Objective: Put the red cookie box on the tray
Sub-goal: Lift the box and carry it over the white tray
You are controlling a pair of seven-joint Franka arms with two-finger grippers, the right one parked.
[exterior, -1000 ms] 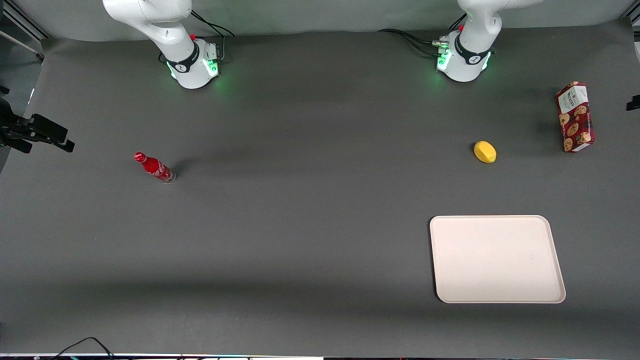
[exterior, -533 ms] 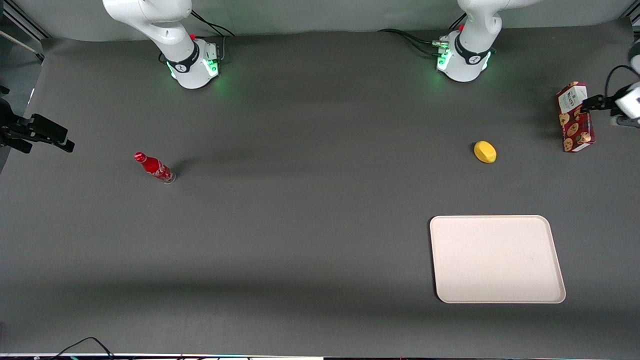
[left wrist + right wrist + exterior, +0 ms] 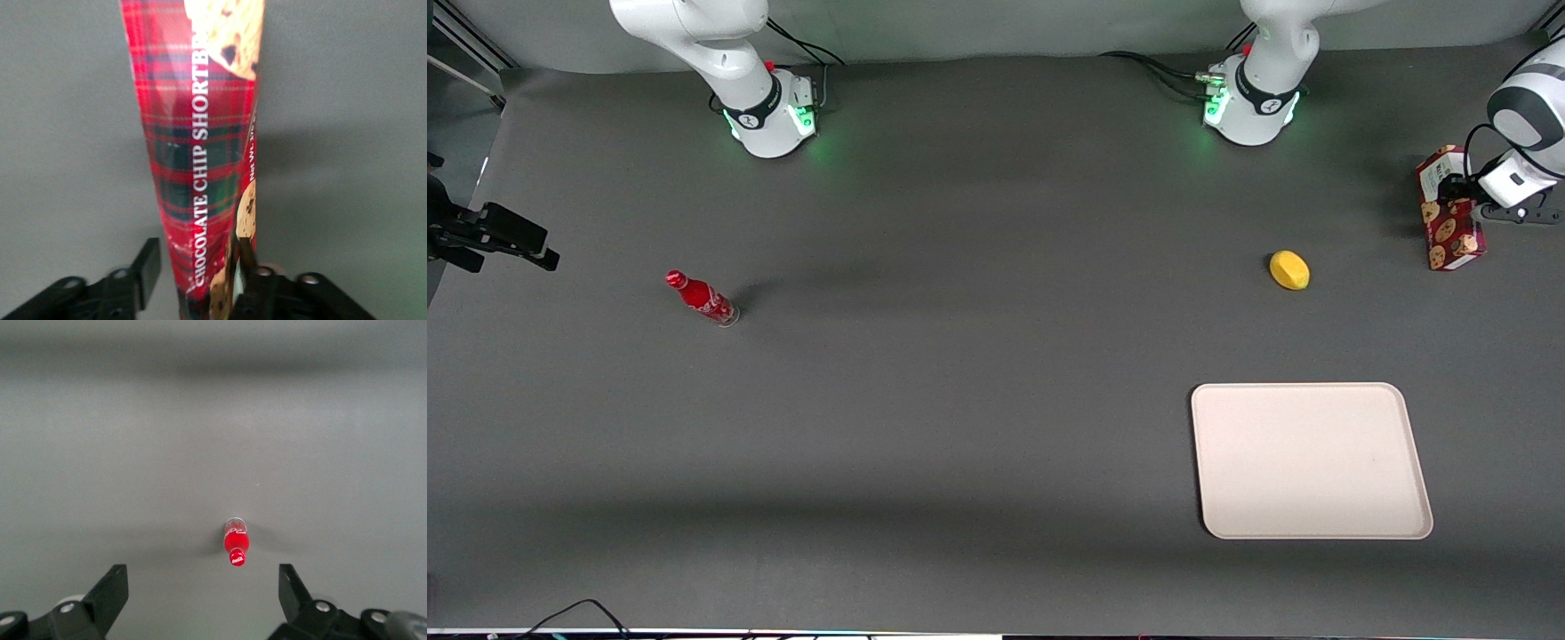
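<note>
The red cookie box (image 3: 1455, 238) stands on edge on the table at the working arm's end, farther from the front camera than the tray (image 3: 1307, 460). The cream-white tray lies flat with nothing on it. My left gripper (image 3: 1451, 189) is down at the box's upper, white-label end. In the left wrist view the box (image 3: 200, 133) runs between the two fingers of the gripper (image 3: 197, 257). One finger (image 3: 148, 263) stands off the carton with a gap; the other (image 3: 245, 257) is against it. The jaws are open around the box.
A yellow lemon (image 3: 1289, 269) lies between the box and the table's middle, farther from the front camera than the tray. A small red bottle (image 3: 703, 299) stands toward the parked arm's end and also shows in the right wrist view (image 3: 235, 547).
My left gripper came into the front view from the working arm's end and moved onto the box's label end. The box, tray, lemon and bottle have not moved.
</note>
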